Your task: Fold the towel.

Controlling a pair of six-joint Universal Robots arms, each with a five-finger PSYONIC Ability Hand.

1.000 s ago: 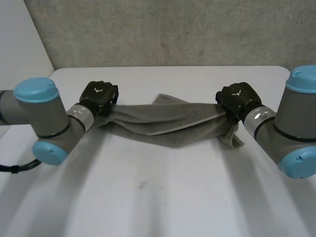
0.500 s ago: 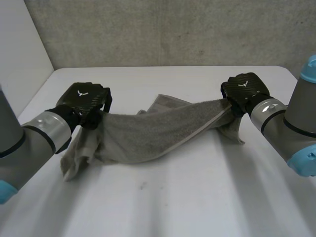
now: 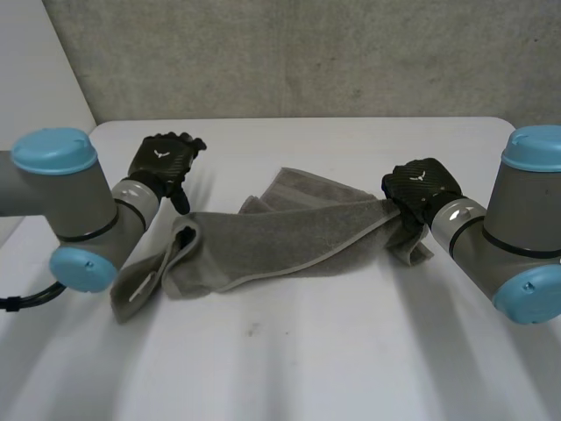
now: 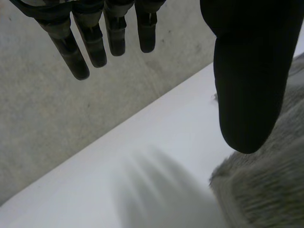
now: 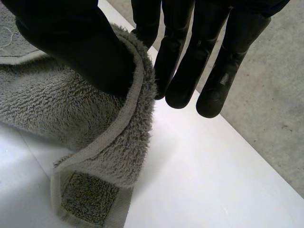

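Left hand (image 3: 165, 162) is up off the white table (image 3: 289, 351), fingers (image 4: 95, 42) straight and spread, nothing in it, hanging clear of the rumpled grey terry towel (image 3: 280, 235). Right hand (image 3: 419, 186) pinches the towel's right-end hem between thumb (image 5: 71, 42) and fingers. The towel stretches across the table's middle, its left end slumped in a heap beside the left arm (image 3: 79, 206). There's wide bare tabletop on the near side, and the far edge runs behind both hands.

Terry-cloth towel (image 3: 280, 237), fuzzy pile, flat woven hem. Smooth matt white table (image 3: 351, 351). Rough speckled grey wall (image 3: 307, 53).
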